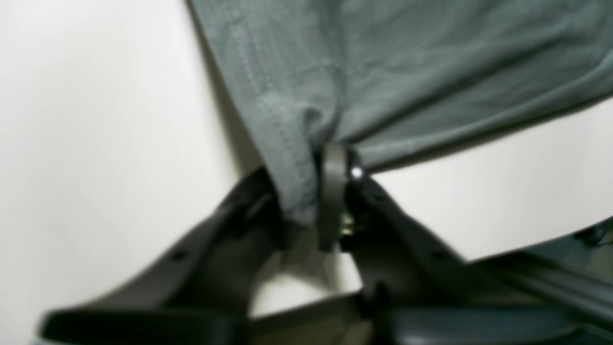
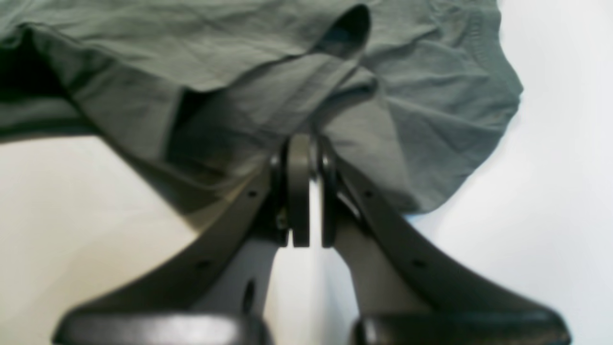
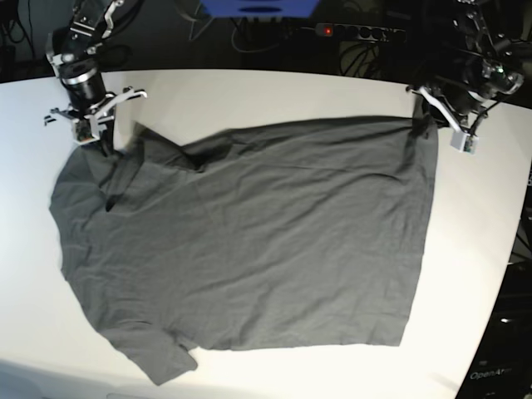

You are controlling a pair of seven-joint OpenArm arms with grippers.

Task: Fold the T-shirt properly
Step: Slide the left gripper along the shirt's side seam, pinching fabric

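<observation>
Left wrist: left gripper [image 1: 330,191] has its jaws pinched on a hemmed corner of the dark charcoal-grey, wrinkly soft-fabric T-shirt [image 1: 407,76], cloth raised off the white table [image 1: 96,143].

Right wrist: right gripper [image 2: 306,191] is clamped on a bunched fold, probably near the sleeve.

Base: shirt lies spread across the table, both far corners gripped. Step looks like the first fold: next, lift both corners together and carry them toward the near edge, keeping the cloth taut.

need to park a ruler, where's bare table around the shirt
Bare table runs along the far edge behind the T-shirt, between the right gripper and left gripper. Another strip lies past the hem, base view's right. The middle is all cloth.
</observation>
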